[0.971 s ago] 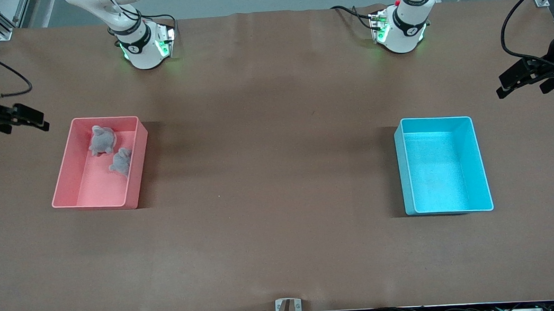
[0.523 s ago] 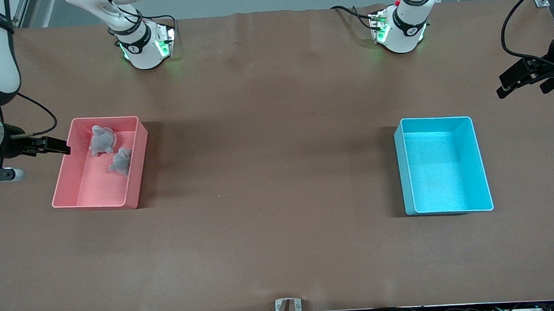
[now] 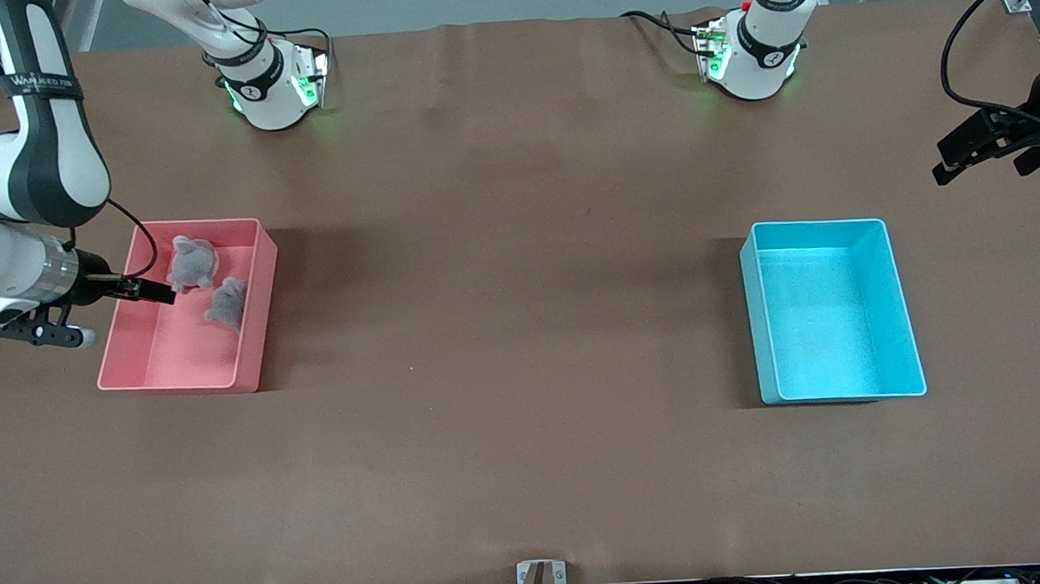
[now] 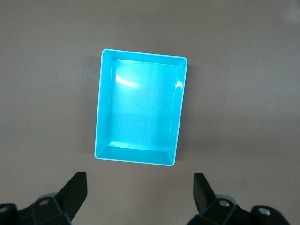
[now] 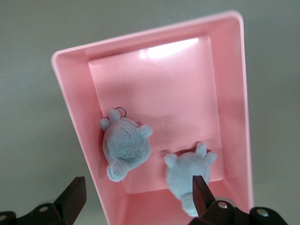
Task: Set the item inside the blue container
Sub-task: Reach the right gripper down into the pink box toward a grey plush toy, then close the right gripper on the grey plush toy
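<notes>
Jaws wide and holding nothing, the right gripper hovers over the pink bin with two grey plush toys at frame left, while the left gripper, equally wide, waits at upper right above the empty blue container on the counter.

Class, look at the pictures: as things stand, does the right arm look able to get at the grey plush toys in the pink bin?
Probably yes. The right gripper hangs open over the pink bin, whose top is uncovered. Both grey plush toys lie exposed on its floor near one corner; only the bin's walls crowd them.
</notes>
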